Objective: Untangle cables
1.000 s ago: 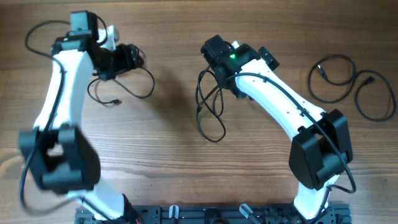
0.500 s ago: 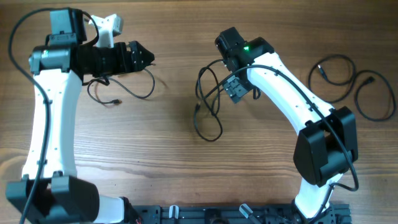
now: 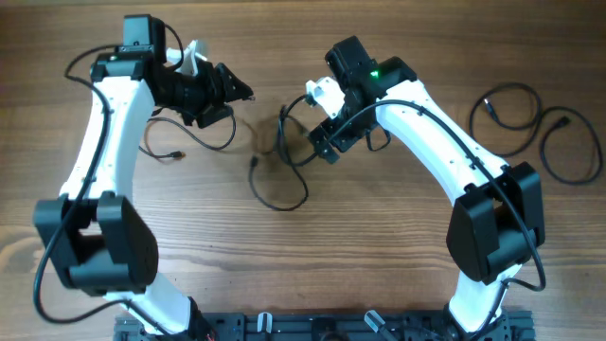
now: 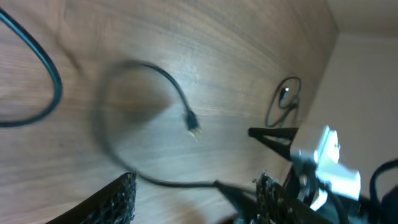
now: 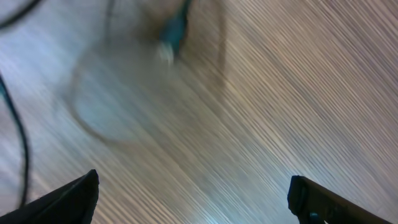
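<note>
1. Two arms rise from a black rail (image 3: 312, 327) at the near edge of the wooden table (image 3: 398, 246), one on each side.
2. Next out, about mid-table, the middle cable (image 3: 275, 206) hangs in a loose loop above the wood. Its plug (image 3: 254, 164) is at the loop's left side, and its upper strands run up beside the right gripper (image 3: 327, 144).
3. That right gripper hangs just above and to the right of the loop. In its wrist view the fingers (image 5: 74, 196) sit spread wide at the two bottom corners, with only blurred wood and cable beyond and nothing pinched.
4. Off to the left, the left cable (image 3: 220, 147) lies as an open loop under the left arm's wrist. Its small plug end (image 3: 178, 153) points right, well apart from the middle cable.
5. A little farther back, the left gripper (image 3: 237, 92) points right toward the other arm. In its wrist view the fingers (image 4: 121, 196) stand apart. A thin strand crosses the gap low in the picture, but I cannot tell whether it touches either finger.
6. Over at the right, two more cables (image 3: 536, 118) lie in loops side by side, well apart from both grippers.
</note>
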`<control>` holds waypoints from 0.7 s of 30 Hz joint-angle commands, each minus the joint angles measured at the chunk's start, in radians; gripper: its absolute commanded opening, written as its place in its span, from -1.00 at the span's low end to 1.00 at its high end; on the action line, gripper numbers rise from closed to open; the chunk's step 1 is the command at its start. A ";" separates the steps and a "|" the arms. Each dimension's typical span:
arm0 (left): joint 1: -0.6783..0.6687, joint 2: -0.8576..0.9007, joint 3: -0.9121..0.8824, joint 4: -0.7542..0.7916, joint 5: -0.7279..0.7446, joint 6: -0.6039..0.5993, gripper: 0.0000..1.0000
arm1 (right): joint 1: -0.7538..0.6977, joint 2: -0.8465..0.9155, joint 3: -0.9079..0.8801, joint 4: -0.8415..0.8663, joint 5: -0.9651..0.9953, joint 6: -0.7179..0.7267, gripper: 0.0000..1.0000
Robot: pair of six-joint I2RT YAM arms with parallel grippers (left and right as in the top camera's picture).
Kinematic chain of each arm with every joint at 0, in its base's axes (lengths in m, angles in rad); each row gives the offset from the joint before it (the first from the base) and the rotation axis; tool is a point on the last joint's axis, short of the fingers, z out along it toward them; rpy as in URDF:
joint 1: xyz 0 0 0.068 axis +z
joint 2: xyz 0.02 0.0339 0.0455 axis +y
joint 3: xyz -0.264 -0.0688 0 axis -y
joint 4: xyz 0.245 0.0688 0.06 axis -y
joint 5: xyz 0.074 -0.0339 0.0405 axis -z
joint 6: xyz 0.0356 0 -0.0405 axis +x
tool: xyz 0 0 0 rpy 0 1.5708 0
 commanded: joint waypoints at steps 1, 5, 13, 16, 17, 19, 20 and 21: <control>0.001 0.032 -0.003 0.003 0.193 -0.065 0.39 | 0.000 -0.018 0.014 0.020 -0.129 -0.095 1.00; 0.001 0.032 -0.003 0.028 0.323 -0.107 0.40 | 0.000 -0.018 0.014 0.031 -0.130 -0.095 0.99; 0.001 0.032 -0.003 0.138 0.452 -0.229 0.42 | 0.000 -0.018 0.014 0.033 -0.129 -0.094 1.00; 0.001 0.032 -0.003 0.135 0.451 -0.220 0.47 | 0.000 -0.018 0.014 0.038 -0.129 -0.092 1.00; 0.001 0.032 -0.003 0.135 0.447 -0.220 0.47 | 0.000 -0.018 0.014 0.041 -0.128 -0.093 0.99; 0.001 0.032 -0.003 0.135 0.444 -0.220 0.47 | 0.000 -0.018 0.014 0.046 -0.120 -0.093 0.99; 0.001 0.032 -0.003 0.135 0.444 -0.221 0.43 | 0.000 -0.018 0.014 0.049 -0.117 -0.093 1.00; 0.001 0.032 -0.003 0.135 0.444 -0.220 0.41 | 0.000 -0.018 0.014 0.050 -0.117 -0.093 0.99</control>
